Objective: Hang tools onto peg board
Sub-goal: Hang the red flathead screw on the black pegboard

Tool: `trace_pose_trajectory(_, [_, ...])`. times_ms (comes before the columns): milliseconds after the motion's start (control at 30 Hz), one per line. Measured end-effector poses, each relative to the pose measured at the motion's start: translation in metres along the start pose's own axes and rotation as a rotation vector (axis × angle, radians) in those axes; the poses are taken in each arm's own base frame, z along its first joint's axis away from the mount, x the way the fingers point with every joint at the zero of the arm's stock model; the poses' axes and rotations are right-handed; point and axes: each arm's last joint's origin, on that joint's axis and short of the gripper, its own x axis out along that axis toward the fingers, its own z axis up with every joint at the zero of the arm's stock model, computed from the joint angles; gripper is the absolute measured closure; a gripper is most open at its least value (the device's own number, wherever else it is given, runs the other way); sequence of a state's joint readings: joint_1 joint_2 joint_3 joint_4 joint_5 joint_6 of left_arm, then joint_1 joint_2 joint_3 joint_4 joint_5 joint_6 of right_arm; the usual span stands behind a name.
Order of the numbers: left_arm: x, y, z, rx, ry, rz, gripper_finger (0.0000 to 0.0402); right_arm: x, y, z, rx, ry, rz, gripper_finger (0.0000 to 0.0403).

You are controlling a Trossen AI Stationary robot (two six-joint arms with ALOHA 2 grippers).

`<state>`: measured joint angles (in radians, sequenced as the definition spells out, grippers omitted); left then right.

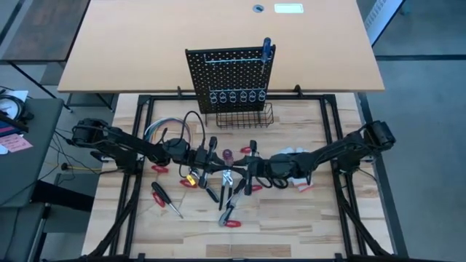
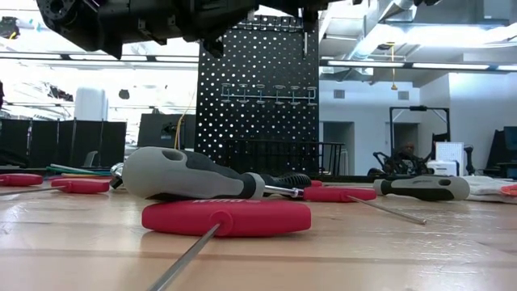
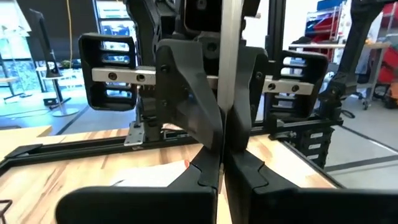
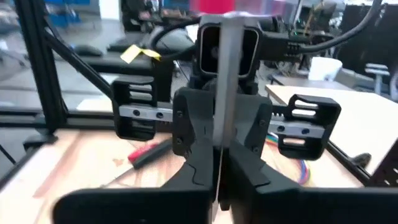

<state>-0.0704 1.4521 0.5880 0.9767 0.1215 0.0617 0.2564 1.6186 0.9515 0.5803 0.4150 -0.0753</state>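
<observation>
Silvery screwdriver shaft (image 3: 227, 74) is being pinched by left tool (image 3: 221, 163) and right tool (image 4: 219, 163) together; one should be releasing only while the other is gripping firmly.

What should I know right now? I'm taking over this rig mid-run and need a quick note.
Left tool and right tool: both are shut on the silvery shaft of the shared screwdriver, facing each other above mid-table.
Done: one blue-handled screwdriver hangs at the top of the peg board.
Left: hang the shared screwdriver, then the red-handled screwdrivers and other pieces lying on the table.
</observation>
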Motion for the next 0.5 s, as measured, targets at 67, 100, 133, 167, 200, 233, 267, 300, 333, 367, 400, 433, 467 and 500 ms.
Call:
trace_pose_trajectory(67, [0.0,0.001,-0.002,0.018,0.017,0.012,0.0395,-0.002,0.001,0.005,-0.015,0.037,-0.027,0.039])
trace_pose_trajectory(100, [0.0,0.002,-0.002,0.022,0.025,0.023,0.0389,-0.003,0.001,0.009,-0.015,0.054,-0.047,0.039])
trace_pose_trajectory(133, [0.0,0.003,-0.002,0.024,0.035,0.04,0.0382,-0.004,0.0,0.013,-0.013,0.077,-0.067,0.0389])
trace_pose_trajectory(167, [0.0,0.005,-0.003,0.028,0.05,0.063,0.0373,-0.005,-0.002,0.018,-0.014,0.096,-0.085,0.0389])
trace_pose_trajectory(200, [0.0,0.006,-0.006,0.03,0.075,0.082,0.0362,-0.006,-0.004,0.025,-0.012,0.103,-0.106,0.039])
trace_pose_trajectory(233, [-0.001,0.007,-0.008,0.03,0.098,0.092,0.0352,-0.007,-0.008,0.033,-0.003,0.101,-0.128,0.039])
trace_pose_trajectory(267, [-0.001,0.009,-0.011,0.029,0.122,0.105,0.0342,-0.008,-0.013,0.043,0.008,0.094,-0.153,0.0391])
trace_pose_trajectory(300, [-0.002,0.01,-0.013,0.029,0.14,0.11,0.0333,-0.009,-0.019,0.052,0.022,0.096,-0.18,0.0391])
trace_pose_trajectory(333, [-0.002,0.012,-0.014,0.028,0.151,0.113,0.0324,-0.01,-0.026,0.06,0.034,0.098,-0.202,0.0392])
trace_pose_trajectory(367, [-0.003,0.013,-0.015,0.028,0.16,0.118,0.0318,-0.01,-0.033,0.068,0.045,0.1,-0.222,0.0392])
trace_pose_trajectory(400, [-0.003,0.014,-0.016,0.028,0.175,0.121,0.0312,-0.01,-0.041,0.075,0.056,0.102,-0.242,0.0392])
trace_pose_trajectory(433, [-0.003,0.016,-0.018,0.03,0.19,0.124,0.0308,-0.01,-0.048,0.081,0.068,0.105,-0.262,0.0393])
trace_pose_trajectory(467, [-0.004,0.017,-0.019,0.032,0.205,0.128,0.0305,-0.009,-0.056,0.086,0.084,0.111,-0.285,0.0393])
trace_pose_trajectory(500, [-0.004,0.018,-0.02,0.032,0.214,0.133,0.0303,-0.009,-0.065,0.093,0.105,0.112,-0.31,0.0393])
